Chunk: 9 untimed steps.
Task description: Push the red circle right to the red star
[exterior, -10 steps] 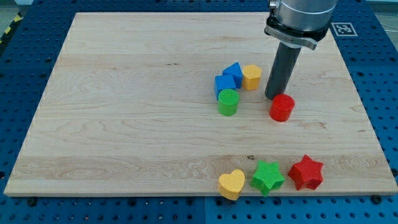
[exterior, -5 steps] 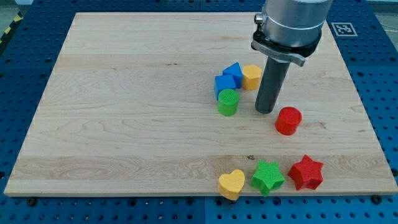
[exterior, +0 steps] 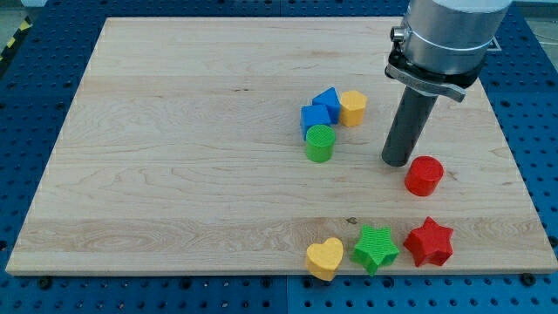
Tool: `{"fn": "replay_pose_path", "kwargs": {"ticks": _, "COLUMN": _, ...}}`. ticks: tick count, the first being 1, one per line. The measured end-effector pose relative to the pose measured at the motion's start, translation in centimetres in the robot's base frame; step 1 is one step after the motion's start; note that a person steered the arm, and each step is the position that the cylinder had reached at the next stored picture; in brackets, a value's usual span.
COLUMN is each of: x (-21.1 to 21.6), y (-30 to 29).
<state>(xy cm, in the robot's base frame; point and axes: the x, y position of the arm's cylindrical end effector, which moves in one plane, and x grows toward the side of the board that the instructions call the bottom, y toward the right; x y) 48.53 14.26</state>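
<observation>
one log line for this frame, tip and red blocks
tip: just upper-left of red circle | red star: below circle, near board's bottom edge, apart | task: circle not at star yet

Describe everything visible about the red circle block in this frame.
The red circle is a short, upright cylinder of ribbed red material that looks like printed plastic, with a flat round top. It stands on the wooden board toward the view's right, above the red star with a clear gap of bare wood between them. My tip sits just to its upper left, very close; whether they touch cannot be told. No other block touches it.
</observation>
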Motion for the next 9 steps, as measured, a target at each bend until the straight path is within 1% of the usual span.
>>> {"fn": "replay_pose_path", "kwargs": {"ticks": 1, "x": -0.1, "y": 1.2}}
{"fn": "replay_pose_path", "kwargs": {"ticks": 2, "x": 1.3, "y": 2.5}}
{"fn": "replay_pose_path", "kwargs": {"ticks": 5, "x": 4.3, "y": 2.7}}
{"fn": "replay_pose_path", "kwargs": {"ticks": 7, "x": 6.3, "y": 5.2}}
{"fn": "replay_pose_path", "kwargs": {"ticks": 9, "x": 8.5, "y": 6.2}}
